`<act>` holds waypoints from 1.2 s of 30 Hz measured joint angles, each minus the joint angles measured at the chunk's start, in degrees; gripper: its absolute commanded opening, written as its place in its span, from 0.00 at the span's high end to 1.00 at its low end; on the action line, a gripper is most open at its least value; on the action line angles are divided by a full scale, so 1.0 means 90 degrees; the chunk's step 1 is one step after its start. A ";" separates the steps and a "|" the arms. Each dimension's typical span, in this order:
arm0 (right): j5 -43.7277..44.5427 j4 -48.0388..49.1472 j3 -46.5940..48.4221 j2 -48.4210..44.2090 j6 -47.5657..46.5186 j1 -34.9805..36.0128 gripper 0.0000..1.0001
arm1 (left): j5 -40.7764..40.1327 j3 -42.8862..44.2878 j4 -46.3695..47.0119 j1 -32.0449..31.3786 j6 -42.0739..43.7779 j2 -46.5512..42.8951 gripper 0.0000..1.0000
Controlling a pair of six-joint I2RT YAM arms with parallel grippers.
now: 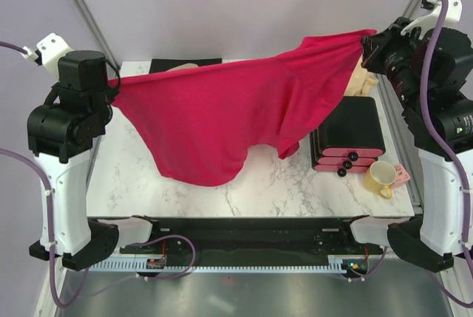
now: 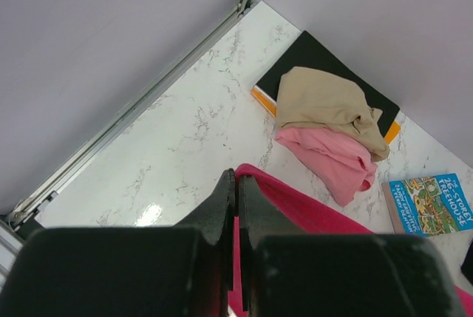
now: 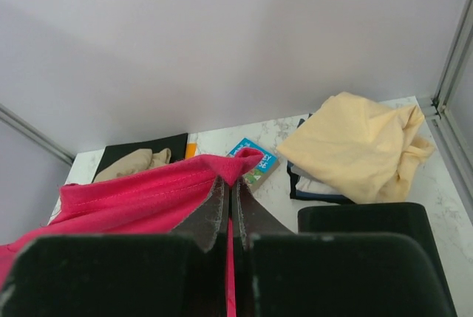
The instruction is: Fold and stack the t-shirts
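A crimson red t-shirt (image 1: 236,110) hangs stretched in the air across the table, its lower edge drooping to the marble. My left gripper (image 1: 112,84) is shut on its left corner (image 2: 295,202), jaws pinched together (image 2: 236,176). At the back right my right gripper (image 1: 367,43) is shut on the other corner (image 3: 140,191), fingertips tight on the hem (image 3: 230,182). A tan-brown shirt (image 2: 325,103) lies crumpled on a pink shirt (image 2: 332,158) at the back left. The pale peach-cream shirt (image 3: 362,143) lies bunched at the back right.
A flat black object (image 2: 310,55) lies under the tan and pink pile. A blue illustrated book (image 2: 432,202) lies to the right of it. A black-and-pink drawer box (image 1: 349,140) and a yellow mug (image 1: 380,178) stand at the right. Metal frame posts edge both sides.
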 measured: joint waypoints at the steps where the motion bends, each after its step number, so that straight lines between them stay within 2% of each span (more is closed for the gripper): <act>1: 0.0049 0.0002 0.0073 0.0075 -0.0024 0.0000 1.00 | -0.0002 0.0068 -0.0005 0.0000 -0.0002 0.0083 0.98; 7: 0.0306 0.0056 0.0534 0.0954 -0.0170 -0.0022 1.00 | -0.0058 0.0777 -0.0010 0.0080 -0.0056 0.1205 0.98; 13: 0.0277 0.0036 0.1052 0.2300 -0.0206 -0.0253 1.00 | 0.0432 0.1518 -0.0010 0.0765 -0.0080 0.2577 0.98; 17: -0.0036 0.0019 0.1647 0.2931 -0.0097 -0.0464 1.00 | 0.0835 0.2047 -0.0015 0.1083 -0.0095 0.3111 0.98; 28: -0.1217 0.0185 0.2684 0.3191 0.0457 -0.1426 1.00 | 0.1583 0.3055 0.0017 0.1161 -0.0102 0.3310 0.98; 36: -0.2025 0.0308 0.2412 0.3385 0.0682 -0.1724 1.00 | 0.1989 0.3138 0.0097 0.1605 -0.0228 0.3553 0.98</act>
